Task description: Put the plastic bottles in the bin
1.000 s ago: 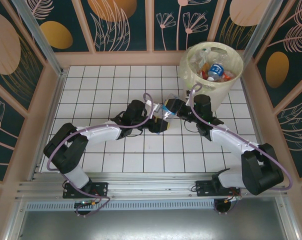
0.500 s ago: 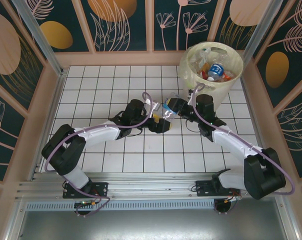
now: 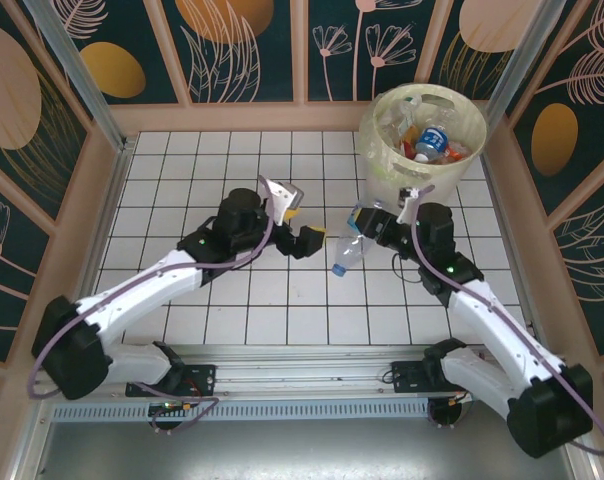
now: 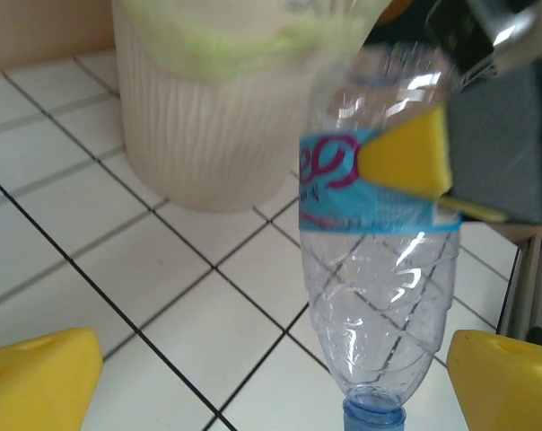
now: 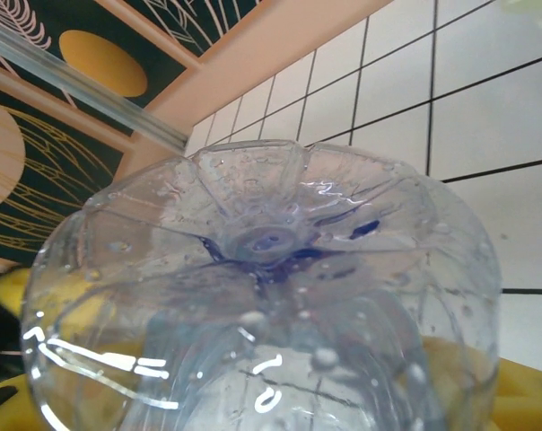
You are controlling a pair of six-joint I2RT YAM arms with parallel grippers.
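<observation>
A clear plastic bottle [image 3: 345, 252] with a blue label hangs cap down above the tiles, and my right gripper [image 3: 364, 226] is shut on its upper body. In the right wrist view its ribbed base [image 5: 262, 242] sits close between my yellow pads [image 5: 522, 395]. My left gripper [image 3: 300, 222] stands open just left of the bottle, apart from it. In the left wrist view the bottle [image 4: 379, 296] hangs ahead of the wide yellow fingertips [image 4: 38, 377]. The cream bin [image 3: 382, 150] stands at the far right with several bottles [image 3: 432, 140] inside.
The bin's ribbed wall [image 4: 208, 117] rises right behind the held bottle. A pink raised border [image 3: 232, 118] and patterned walls enclose the white tiled table [image 3: 232, 300]. Both arm bases sit on the rail at the near edge.
My left gripper has opened, let go of the bottle and drawn back to the left. The right gripper has kept the bottle and lifted it toward the bin side; it now hangs cap down.
</observation>
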